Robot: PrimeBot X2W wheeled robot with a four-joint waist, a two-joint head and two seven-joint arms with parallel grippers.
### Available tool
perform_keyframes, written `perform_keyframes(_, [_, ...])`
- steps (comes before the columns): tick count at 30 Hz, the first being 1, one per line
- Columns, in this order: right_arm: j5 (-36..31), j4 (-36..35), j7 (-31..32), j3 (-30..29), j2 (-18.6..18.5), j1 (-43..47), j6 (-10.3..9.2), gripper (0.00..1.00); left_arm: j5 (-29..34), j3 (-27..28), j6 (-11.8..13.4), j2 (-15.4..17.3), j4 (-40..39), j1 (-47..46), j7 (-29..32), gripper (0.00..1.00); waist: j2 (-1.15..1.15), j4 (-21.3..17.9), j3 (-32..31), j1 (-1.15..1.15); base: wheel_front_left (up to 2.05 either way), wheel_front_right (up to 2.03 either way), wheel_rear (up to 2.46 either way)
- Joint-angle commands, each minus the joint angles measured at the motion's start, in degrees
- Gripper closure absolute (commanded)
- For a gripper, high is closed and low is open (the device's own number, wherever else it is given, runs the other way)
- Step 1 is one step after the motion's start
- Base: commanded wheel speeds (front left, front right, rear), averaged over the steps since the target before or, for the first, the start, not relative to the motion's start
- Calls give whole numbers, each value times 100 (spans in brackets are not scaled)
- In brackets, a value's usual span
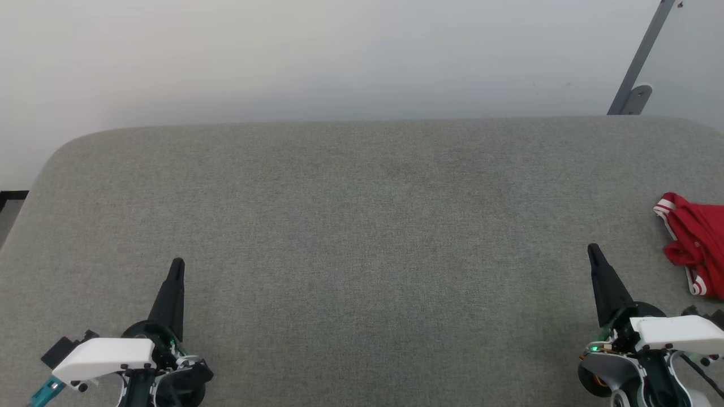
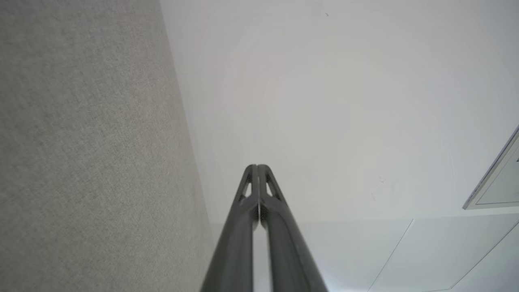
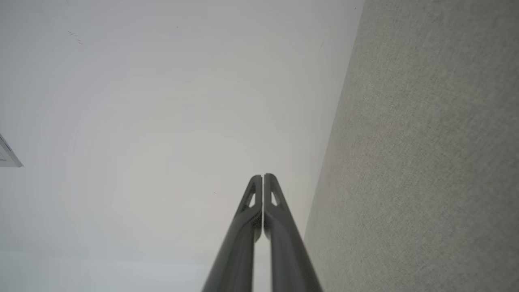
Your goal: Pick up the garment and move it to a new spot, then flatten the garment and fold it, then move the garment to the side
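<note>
1. Two pincers hang low over the grey surface (image 1: 362, 226). The left pincer (image 1: 177, 263) is at 7 o'clock and the right pincer (image 1: 593, 249) is at 5 o'clock. Both tips aim at about 12 o'clock.
2. Both pincers are pressed together, with nothing between their fingers.
3. I think they sit wide apart so the middle of the surface is free for spreading cloth.
4. The garment (image 1: 696, 237) lies on the surface at 3 o'clock, near the right pincer but not touching it. The picture edge cuts part of it off.
5. It is bunched in a soft red heap, I think because nothing holds it or spreads it.
6. Its long way runs from about 11 o'clock to 5 o'clock, with striped trim at both ends. I cannot tell which end is the neck.
7. This could be a heap waiting to be picked up, or a garment put at the side. It looks too wrinkled for a neat fold, but the hidden part leaves me unsure.
</note>
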Motion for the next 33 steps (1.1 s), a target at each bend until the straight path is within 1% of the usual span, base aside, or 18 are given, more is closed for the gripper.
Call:
perform_keyframes(1, [23, 18, 9, -1, 10, -19, 2, 100, 12, 18, 2, -9, -1, -76, 22, 100, 0, 0, 0, 0, 0, 0, 0])
perform_keyframes(33, [24, 18, 8, -1, 10, -19, 2, 100, 27, 28, 2, -17, -1, -78, 34, 100, 0, 0, 0, 0, 0, 0, 0])
